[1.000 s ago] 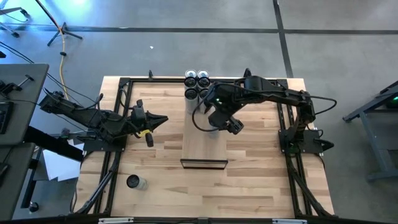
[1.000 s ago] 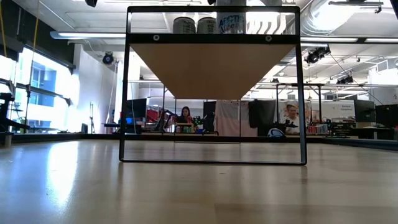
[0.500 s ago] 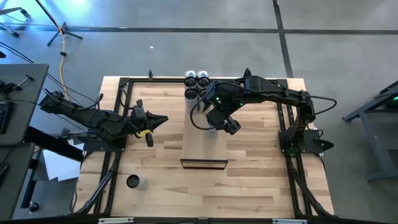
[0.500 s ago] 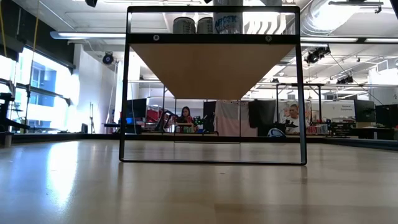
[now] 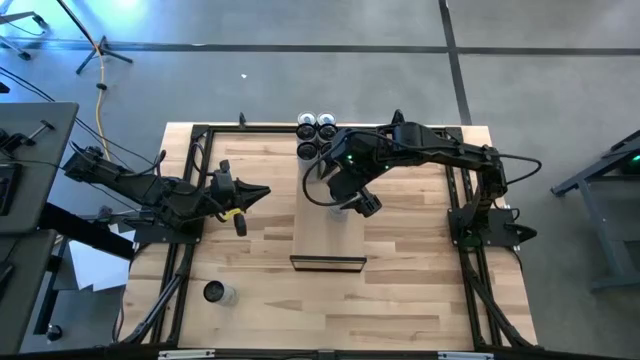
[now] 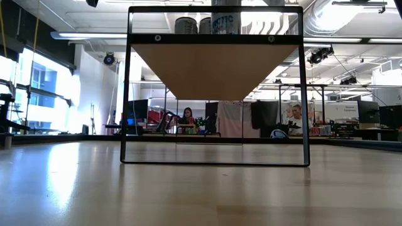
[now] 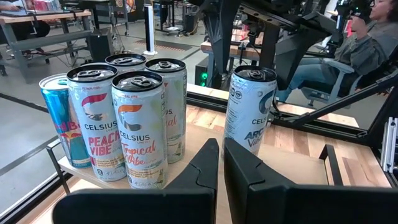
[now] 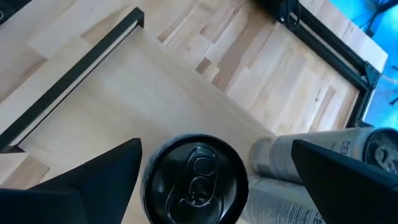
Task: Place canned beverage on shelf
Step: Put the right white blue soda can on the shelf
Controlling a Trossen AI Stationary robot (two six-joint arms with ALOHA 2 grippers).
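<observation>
A silver Celsius can (image 8: 194,180) stands upright on its base on the light wooden shelf (image 5: 328,240), about midway along it. The same can (image 7: 249,115) also appears in the low view (image 6: 225,24). My right gripper (image 5: 348,205) hangs over the can, slanting down and open, with one finger (image 8: 93,180) on each side of the can's top. My left gripper (image 5: 262,191) is shut and empty, held above the table to the left of the shelf. In its own wrist view the left gripper (image 7: 221,163) points at the shelf. My right gripper comes at the can from above, slanting down. One fingertip (image 8: 134,152) lies right beside the can's top rim (image 8: 149,177); I cannot tell whether it touches. The other finger (image 8: 336,171) stands well clear of the can.
Several more cans (image 5: 316,135) stand packed together at the shelf's far end. One can (image 5: 215,292) stands upright on the tabletop at the near left. Black frame rails (image 5: 468,190) run along both sides of the table. People sit in the room beyond.
My right gripper has rolled at the wrist and swung a little toward the table's left, staying open. The silver can has shifted slightly toward the table's left on the shelf and is still upright.
</observation>
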